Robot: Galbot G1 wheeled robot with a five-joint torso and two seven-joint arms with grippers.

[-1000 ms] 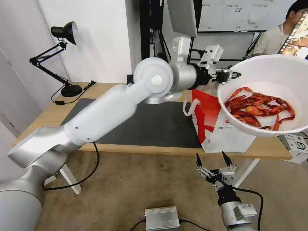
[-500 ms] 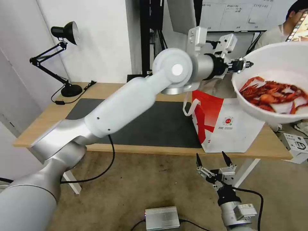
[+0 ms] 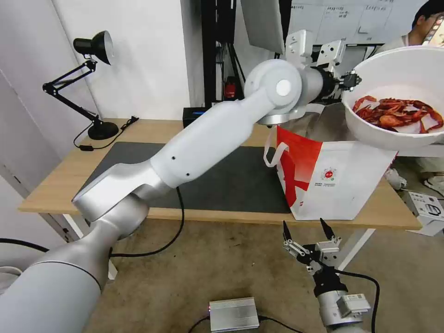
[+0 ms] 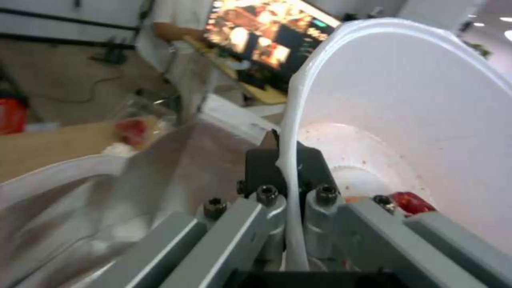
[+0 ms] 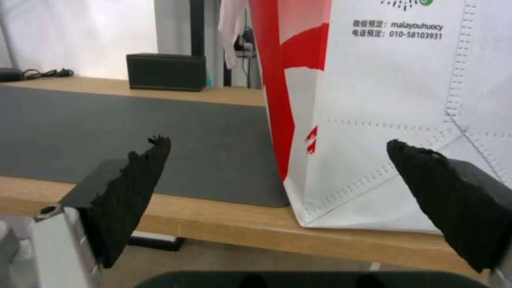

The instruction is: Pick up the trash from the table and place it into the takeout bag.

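The long light-wood worktop with white legs is carrying a large dark grey rectangular mat. At the mat's right end, the big white-and-red boxy takeout bag with silver foil lining is standing upright, its mouth gaping open.

The white left arm is reaching across the worktop, raised high, and its left gripper is holding the white round bowl of red crayfish shells in the air, above the bag's open top and towards its right side. Seen from the left wrist, the jaws are clamping on the bowl's thin rim, one on each face.

The right gripper is hanging low in front of the worktop's near edge, below the bag, jaws spread apart and gripping nothing.
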